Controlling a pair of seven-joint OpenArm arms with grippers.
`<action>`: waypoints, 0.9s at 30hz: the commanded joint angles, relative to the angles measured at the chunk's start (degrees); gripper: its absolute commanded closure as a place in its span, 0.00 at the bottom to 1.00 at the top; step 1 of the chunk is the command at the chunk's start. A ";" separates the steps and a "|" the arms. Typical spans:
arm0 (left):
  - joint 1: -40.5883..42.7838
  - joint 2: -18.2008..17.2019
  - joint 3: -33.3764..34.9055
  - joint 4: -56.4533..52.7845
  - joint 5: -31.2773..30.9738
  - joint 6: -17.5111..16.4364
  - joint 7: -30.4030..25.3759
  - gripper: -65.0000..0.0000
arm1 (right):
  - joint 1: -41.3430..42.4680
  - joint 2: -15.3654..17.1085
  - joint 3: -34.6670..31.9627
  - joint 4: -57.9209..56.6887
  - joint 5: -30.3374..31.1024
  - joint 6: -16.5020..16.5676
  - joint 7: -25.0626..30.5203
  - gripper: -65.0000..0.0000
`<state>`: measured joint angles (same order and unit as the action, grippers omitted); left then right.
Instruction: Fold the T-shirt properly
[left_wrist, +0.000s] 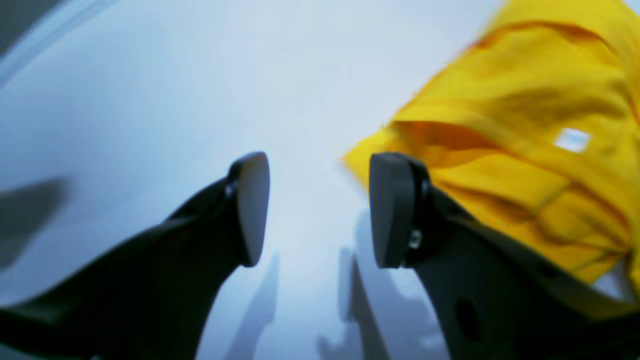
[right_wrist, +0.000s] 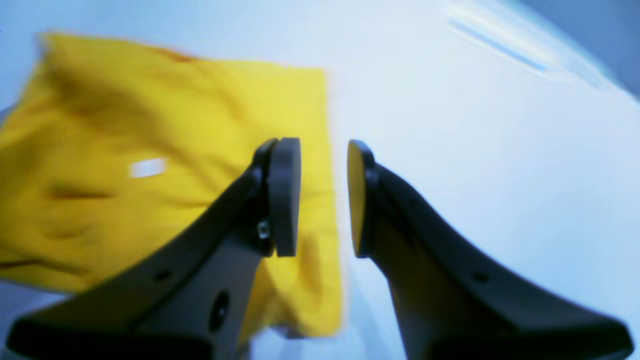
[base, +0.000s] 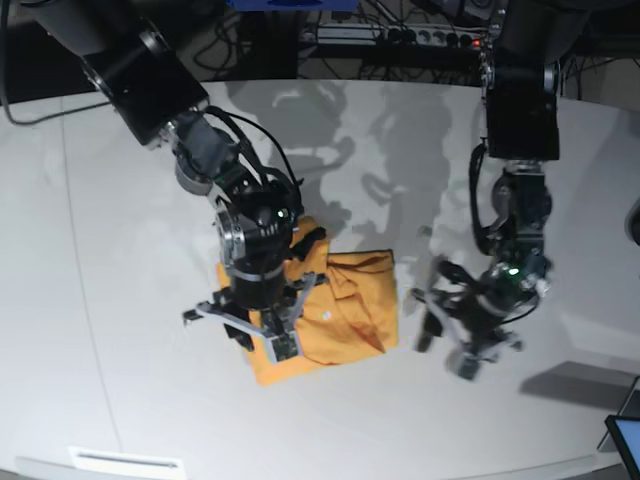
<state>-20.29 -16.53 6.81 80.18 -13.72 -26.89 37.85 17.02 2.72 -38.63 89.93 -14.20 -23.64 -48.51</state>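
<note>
T-shirt (base: 330, 310) lies near table (base: 120, 250) center, bunched into a compact, rumpled packet with its white tag (base: 325, 312) showing. Right gripper (right_wrist: 324, 197) hangs over the shirt's 9 o'clock edge, jaws apart, holding nothing. Left gripper (left_wrist: 320, 210) sits off the cloth at 3 o'clock, jaws apart and empty. We judge folding is late-stage: main folds look done but untidy. Next we'd want a pinch on a loose edge, or a flattening press. No containers in view.

White table (base: 120, 300) under bright light; cables (base: 400, 35) along its dark far edge.
</note>
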 joint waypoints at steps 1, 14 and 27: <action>-0.41 -0.74 -1.93 3.29 -0.75 0.39 -1.14 0.51 | 0.70 -0.13 0.26 2.33 -2.20 -0.14 0.64 0.76; 20.25 -6.98 -15.73 26.15 -0.66 0.30 -0.70 0.51 | -13.89 7.61 12.30 18.60 -2.81 0.56 0.03 0.76; 47.33 -7.07 -32.43 33.97 -0.66 0.13 -1.05 0.52 | -39.92 9.19 29.53 24.14 -2.90 3.11 7.50 0.85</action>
<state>27.29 -22.59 -25.04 113.06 -13.98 -27.20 38.00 -23.51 11.77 -9.34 112.97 -16.23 -20.27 -43.03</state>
